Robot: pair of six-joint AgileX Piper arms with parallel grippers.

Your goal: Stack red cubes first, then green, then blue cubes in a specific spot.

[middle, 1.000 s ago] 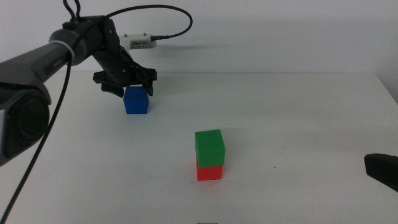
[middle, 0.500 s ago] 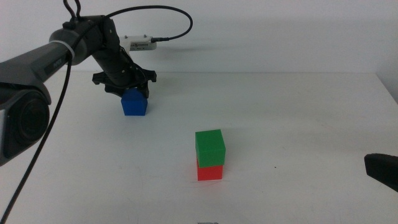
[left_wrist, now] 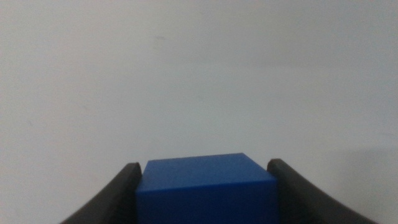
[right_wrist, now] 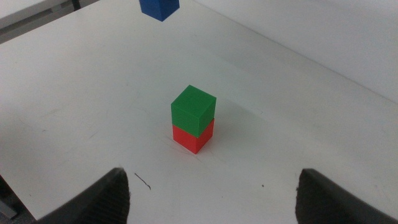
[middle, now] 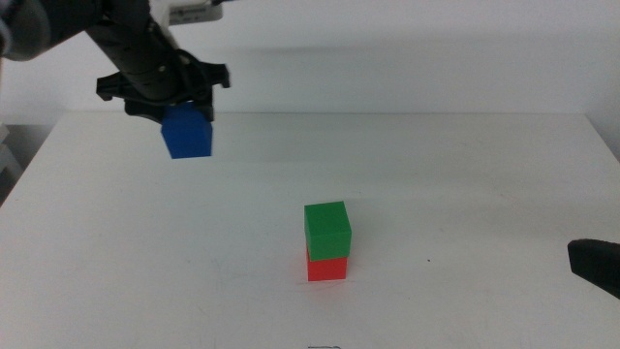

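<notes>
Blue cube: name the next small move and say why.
Probably carry the small solid blue cube, clamped in the left claw above the table, across to hover over the green cube, which already sits on the red cube. The right claw waits open.

No text, label, brand, number or sign can be read in any of the views. The faces of the blue cube [middle: 187, 133], the green cube [middle: 326, 229] and the red cube [middle: 326, 268] are plain, and the white worktop [middle: 465, 184] carries no printing. A small white device at the far edge is too blurred to show any lettering.
</notes>
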